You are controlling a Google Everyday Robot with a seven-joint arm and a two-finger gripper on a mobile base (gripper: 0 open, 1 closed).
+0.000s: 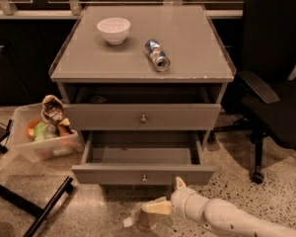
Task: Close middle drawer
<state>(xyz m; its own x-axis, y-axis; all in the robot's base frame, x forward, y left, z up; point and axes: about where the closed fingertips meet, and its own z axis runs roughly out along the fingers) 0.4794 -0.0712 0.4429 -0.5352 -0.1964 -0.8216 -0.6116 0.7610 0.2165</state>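
**Hand low at the front of the half-open middle drawer**

Nearest the camera, the robot's pale arm (222, 216) reaches in from the lower right edge, low over the speckled floor (276, 191). At its tip, the hand (166, 195) sits just below and a little right of centre of the cabinet's front. Its two fingers are spread apart and grip nothing. One fingertip (177, 182) points up at the lower edge of the drawer front, and the other (155, 207) points left. Whether the upper fingertip touches the front cannot be told.

Just behind the hand is the middle drawer (113, 174), pulled partway out of the cabinet. Its flat grey front carries a small round knob (144, 178) at its centre, and its plain grey inside shows from above.

Above it, the taller drawer front (187, 116) with a like knob sits further back.

To the left of the cabinet, a clear plastic bin (39, 144) stands on the floor with mixed items inside.

Further back, the grey counter (197, 38) holds a white bowl (113, 30) standing upright at the left. A can (157, 55) lies on its side near the middle, apart from the bowl.

A black office chair (276, 83) stands to the right of the cabinet.
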